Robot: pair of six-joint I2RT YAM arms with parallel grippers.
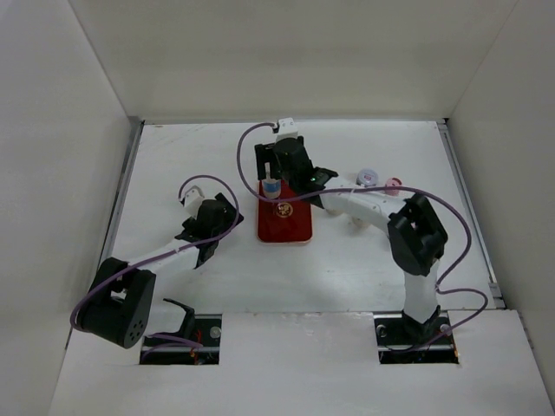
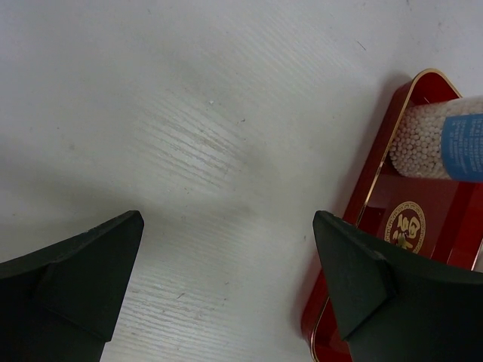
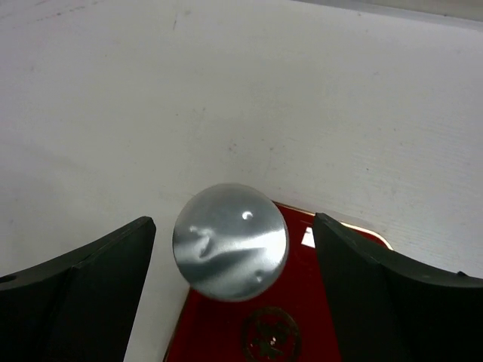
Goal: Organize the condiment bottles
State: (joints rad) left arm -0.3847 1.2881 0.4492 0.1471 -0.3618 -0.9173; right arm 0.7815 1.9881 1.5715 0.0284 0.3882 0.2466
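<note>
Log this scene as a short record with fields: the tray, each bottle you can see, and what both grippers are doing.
tray: red tray, gold emblem, mid-table
bottle on tray: grey-capped bottle, blue label, upright at the tray's far end
other bottles: lavender-capped bottle and pink-capped bottle, on the table right of the tray
right gripper: open, fingers either side of the grey cap, gaps showing
left gripper: open, empty, over the table left of the tray
</note>
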